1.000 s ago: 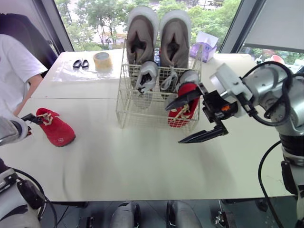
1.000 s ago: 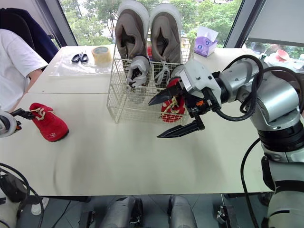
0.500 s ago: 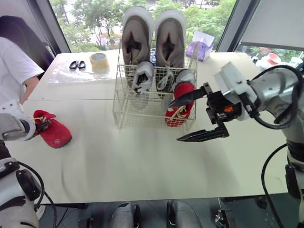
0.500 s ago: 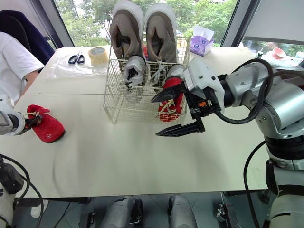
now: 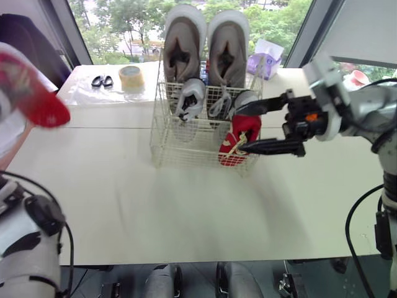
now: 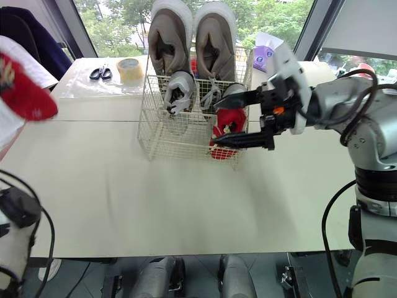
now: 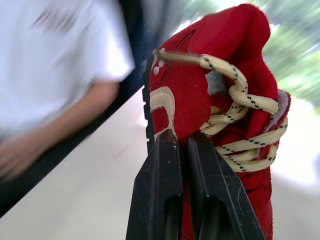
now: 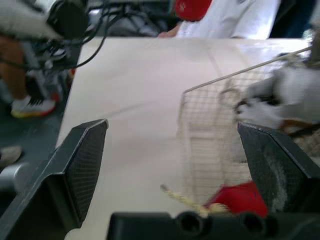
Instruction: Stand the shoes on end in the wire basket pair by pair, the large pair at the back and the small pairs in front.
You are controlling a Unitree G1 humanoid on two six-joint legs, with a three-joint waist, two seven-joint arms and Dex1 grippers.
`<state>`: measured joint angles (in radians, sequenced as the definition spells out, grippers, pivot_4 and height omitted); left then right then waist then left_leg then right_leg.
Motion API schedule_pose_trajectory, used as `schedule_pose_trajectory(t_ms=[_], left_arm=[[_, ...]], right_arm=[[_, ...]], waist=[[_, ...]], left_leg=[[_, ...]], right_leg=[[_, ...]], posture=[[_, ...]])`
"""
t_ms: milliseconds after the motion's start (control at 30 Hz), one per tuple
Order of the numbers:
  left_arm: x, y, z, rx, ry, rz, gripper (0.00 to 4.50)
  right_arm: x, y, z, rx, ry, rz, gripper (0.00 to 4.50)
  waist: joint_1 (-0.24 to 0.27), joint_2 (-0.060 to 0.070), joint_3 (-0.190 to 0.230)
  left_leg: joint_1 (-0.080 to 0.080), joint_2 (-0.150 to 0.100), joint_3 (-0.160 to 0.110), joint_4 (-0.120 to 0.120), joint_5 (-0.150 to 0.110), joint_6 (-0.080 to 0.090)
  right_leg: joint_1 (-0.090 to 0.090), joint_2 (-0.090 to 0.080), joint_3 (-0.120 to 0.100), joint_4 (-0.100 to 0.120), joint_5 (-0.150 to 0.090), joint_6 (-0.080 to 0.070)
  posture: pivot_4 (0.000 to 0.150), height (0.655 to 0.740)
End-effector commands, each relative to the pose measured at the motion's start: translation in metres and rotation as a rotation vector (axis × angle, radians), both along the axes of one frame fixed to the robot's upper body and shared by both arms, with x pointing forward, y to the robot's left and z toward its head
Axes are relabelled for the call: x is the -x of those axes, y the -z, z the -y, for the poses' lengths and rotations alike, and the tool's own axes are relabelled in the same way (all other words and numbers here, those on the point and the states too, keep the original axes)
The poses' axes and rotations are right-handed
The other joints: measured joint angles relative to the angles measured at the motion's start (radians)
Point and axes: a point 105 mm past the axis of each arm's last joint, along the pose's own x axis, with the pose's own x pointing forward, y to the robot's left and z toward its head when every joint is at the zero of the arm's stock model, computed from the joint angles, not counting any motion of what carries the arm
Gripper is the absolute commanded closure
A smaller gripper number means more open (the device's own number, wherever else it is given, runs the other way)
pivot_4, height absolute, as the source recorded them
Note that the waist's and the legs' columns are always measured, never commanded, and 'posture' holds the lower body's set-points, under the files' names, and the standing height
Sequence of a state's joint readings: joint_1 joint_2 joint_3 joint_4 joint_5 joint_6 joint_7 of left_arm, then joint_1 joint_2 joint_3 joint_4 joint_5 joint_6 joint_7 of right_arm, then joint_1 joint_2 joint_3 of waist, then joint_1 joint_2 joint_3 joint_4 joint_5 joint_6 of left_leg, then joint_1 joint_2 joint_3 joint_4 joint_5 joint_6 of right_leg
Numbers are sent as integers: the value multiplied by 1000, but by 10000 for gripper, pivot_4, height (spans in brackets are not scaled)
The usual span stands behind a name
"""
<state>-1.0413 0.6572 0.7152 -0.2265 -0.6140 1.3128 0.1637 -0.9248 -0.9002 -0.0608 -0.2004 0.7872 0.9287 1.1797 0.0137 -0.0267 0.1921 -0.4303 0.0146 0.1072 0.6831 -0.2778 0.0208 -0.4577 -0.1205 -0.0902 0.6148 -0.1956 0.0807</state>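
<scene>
Fingers of left gripper clamp and partly hide the red shoe.

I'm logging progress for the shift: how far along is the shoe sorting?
Done: the large grey pair stands at the back of the wire basket, the small grey pair and one red shoe in front. In hand: the left end effector grips the second red shoe, raised off the table; the right end effector is open by the basket. Left: standing that shoe beside its mate.
</scene>
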Motion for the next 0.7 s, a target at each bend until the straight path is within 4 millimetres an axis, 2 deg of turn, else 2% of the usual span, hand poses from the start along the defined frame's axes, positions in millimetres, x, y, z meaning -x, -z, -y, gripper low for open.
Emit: schedule_pose_trajectory(t_ms=[33,133,233,367,467,600,700], left_arm=[[36,-40,70,-166,298,385,44403],[49,-25,115,-183,510,487,44403],[46,-3,143,-262,605,444,44403],[29,28,163,-274,640,408,44403],[20,48,170,-326,594,402,44403],[16,57,176,-416,493,430,44403],[15,61,179,-463,466,443,44403]], right_arm=[[11,-17,8,-72,4,-24,0],[11,-12,10,-61,25,-58,0],[10,-12,9,-63,32,-64,0],[8,-14,6,-69,36,-64,0],[9,-8,7,-41,50,-86,0],[22,3,10,9,43,-153,0],[24,7,15,-15,89,-175,0]], waist=[[-2,1,0],[-3,1,0],[-8,1,0],[-2,2,0],[0,2,0],[2,1,0],[1,1,0]], left_leg=[[0,0,0,0,0,0],[1,1,1,0,2,3],[3,1,2,0,2,4],[6,2,1,1,3,4],[11,2,1,2,1,9],[8,1,-1,4,-2,15],[8,1,0,4,-3,17]], right_leg=[[0,0,0,0,0,0],[1,1,0,0,0,0],[3,3,0,1,0,0],[6,8,0,3,1,-1],[13,8,0,0,1,-1],[13,7,-1,-2,1,-1],[13,6,-1,-3,1,-1]], posture=[[1500,7400],[1500,7400],[1500,7400],[1500,7400],[1500,7400],[1500,7400],[1500,7400]])
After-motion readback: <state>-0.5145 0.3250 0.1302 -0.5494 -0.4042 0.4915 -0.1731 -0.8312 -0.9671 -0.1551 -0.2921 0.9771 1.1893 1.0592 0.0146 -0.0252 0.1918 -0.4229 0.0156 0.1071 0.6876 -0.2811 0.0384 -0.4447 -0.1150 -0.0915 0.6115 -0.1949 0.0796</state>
